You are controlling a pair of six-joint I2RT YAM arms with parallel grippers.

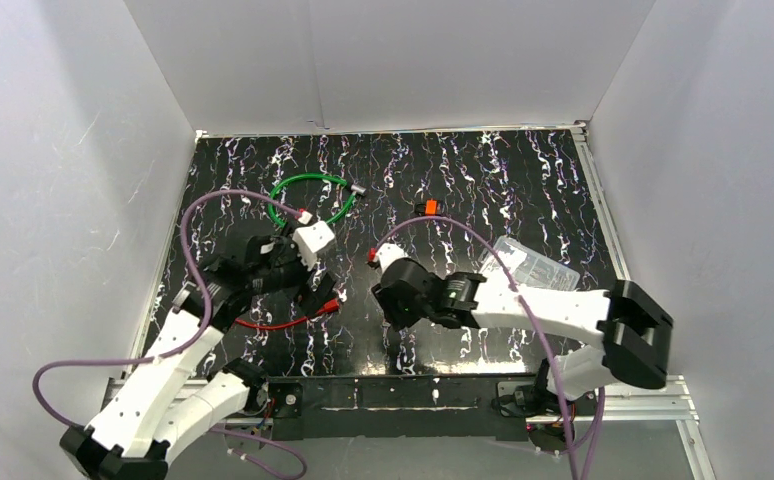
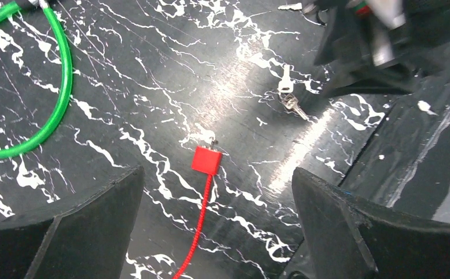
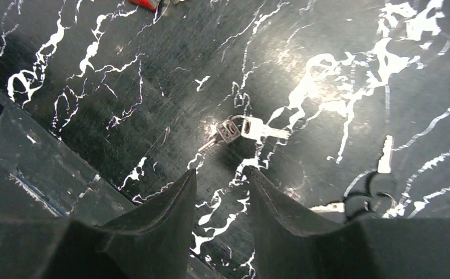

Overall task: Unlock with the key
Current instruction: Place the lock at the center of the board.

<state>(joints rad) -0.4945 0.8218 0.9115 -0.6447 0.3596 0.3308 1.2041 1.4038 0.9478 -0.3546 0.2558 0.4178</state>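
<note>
A small bunch of silver keys (image 3: 243, 129) lies flat on the black marbled table (image 3: 124, 70), just ahead of my right gripper (image 3: 221, 170). That gripper's jaws stand a narrow gap apart with nothing between them. The keys also show in the left wrist view (image 2: 289, 99), beside the right gripper (image 2: 379, 40). The red cable lock's square head (image 2: 206, 160) and its red cable (image 2: 195, 232) lie between the wide-open jaws of my left gripper (image 2: 217, 171), untouched. In the top view the left gripper (image 1: 313, 285) and the right gripper (image 1: 388, 300) hover close together near the red lock (image 1: 331, 305).
A green cable lock loop (image 1: 308, 195) lies at the back left and shows in the left wrist view (image 2: 48, 104). A black-headed key (image 3: 379, 180) lies right of my right fingers. A small orange item (image 1: 428, 207) and a clear plastic box (image 1: 533, 265) lie further right.
</note>
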